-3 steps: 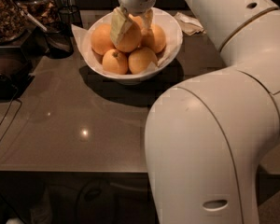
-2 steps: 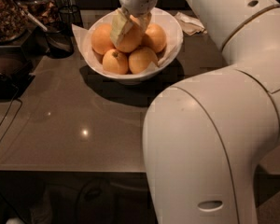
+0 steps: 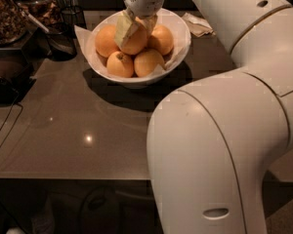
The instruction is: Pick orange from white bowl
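gripper (image 3: 136, 32) unmoved, clasping orange (image 3: 137, 45); four others (image 3: 119, 65) in bowl (image 3: 184, 28)

At upper centre of the frame, the gripper (image 3: 136, 32) clasped the topmost orange (image 3: 136, 45) in the white bowl (image 3: 182, 44).

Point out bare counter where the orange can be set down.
Free: the broad bare counter in front of the white bowl, bordered left by the dark trays and right by the robot's arm. Crowded: the bowl itself, where the gripper is at the top orange, and the back-left scoop.
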`<state>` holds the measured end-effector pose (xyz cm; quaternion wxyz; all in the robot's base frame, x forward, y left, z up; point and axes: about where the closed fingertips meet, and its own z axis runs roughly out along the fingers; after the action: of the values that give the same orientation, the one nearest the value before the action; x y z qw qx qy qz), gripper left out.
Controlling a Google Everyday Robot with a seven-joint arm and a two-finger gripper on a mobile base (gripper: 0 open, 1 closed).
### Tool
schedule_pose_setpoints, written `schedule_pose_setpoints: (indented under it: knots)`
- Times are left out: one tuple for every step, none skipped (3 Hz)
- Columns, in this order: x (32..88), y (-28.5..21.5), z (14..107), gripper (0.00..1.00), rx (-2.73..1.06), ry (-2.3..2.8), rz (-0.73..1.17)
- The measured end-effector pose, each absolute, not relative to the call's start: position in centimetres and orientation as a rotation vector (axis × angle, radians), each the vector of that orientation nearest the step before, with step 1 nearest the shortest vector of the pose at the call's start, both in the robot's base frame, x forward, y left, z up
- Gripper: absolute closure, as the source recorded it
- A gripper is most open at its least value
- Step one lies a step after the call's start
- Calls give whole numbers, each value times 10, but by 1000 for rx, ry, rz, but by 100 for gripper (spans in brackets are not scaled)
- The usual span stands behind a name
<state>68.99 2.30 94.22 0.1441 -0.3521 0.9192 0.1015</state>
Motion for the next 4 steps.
schedule_pose_setpoints:
  knots:
    - [684, 22, 957, 100, -987, 2590, 369]
    - [675, 15, 976, 100, -965, 2518, 455]
    - [662, 9, 992, 100, -975, 2415, 544]
    - [665, 11, 990, 100, -976, 2415, 548]
